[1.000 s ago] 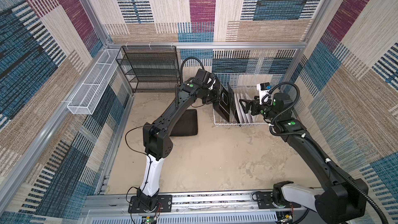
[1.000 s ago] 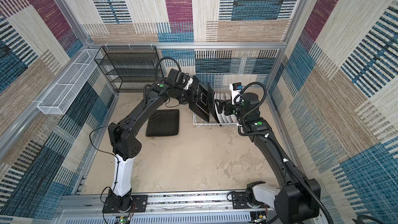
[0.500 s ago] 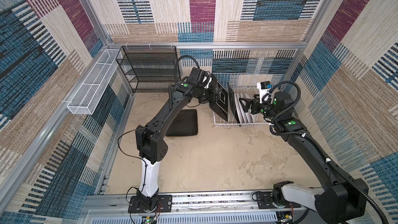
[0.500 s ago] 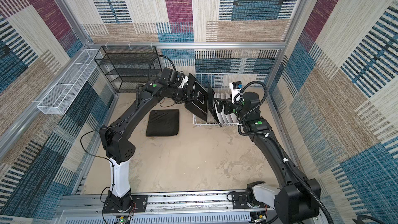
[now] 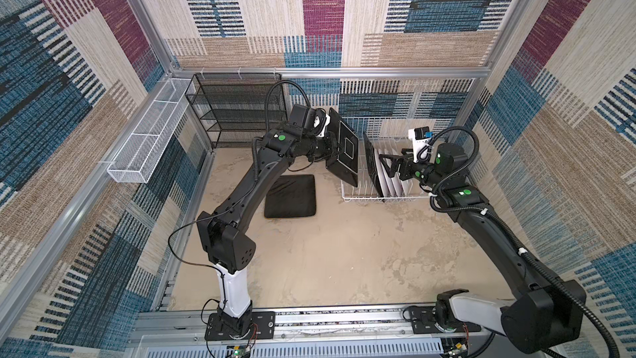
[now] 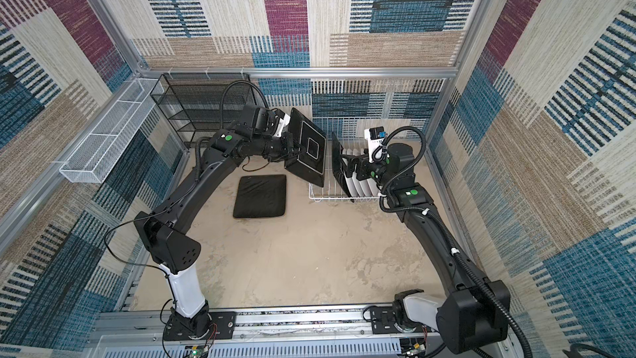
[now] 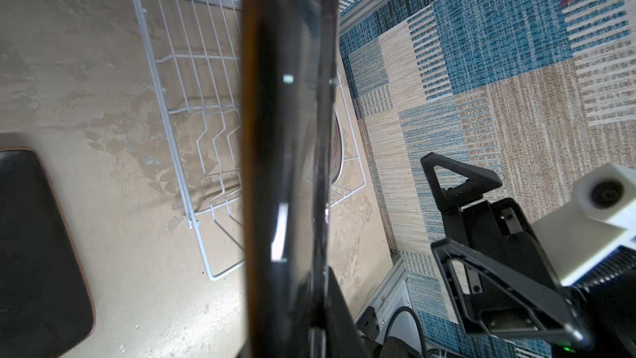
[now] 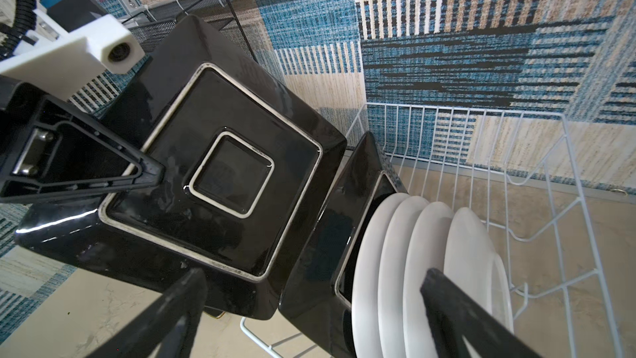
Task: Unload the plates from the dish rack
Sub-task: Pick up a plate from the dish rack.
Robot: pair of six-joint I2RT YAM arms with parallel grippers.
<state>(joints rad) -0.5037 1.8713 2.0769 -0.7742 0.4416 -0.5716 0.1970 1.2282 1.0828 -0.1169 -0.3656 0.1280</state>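
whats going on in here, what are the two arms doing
The left pincer is shut on a square black-backed plate, holding it on edge in the air at the end of the white dish rack. The right pincer is open and hovers by the plates in the rack: another square plate and four round white plates, all upright.

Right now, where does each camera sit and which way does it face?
Top views: high at the front, looking down on left arm, right arm, dish rack.
Left wrist: sights along the held square plate edge-on; right fingers show.
Right wrist: looks past its open fingers at the round plates.
Both wrist views share the square plate and dish rack.
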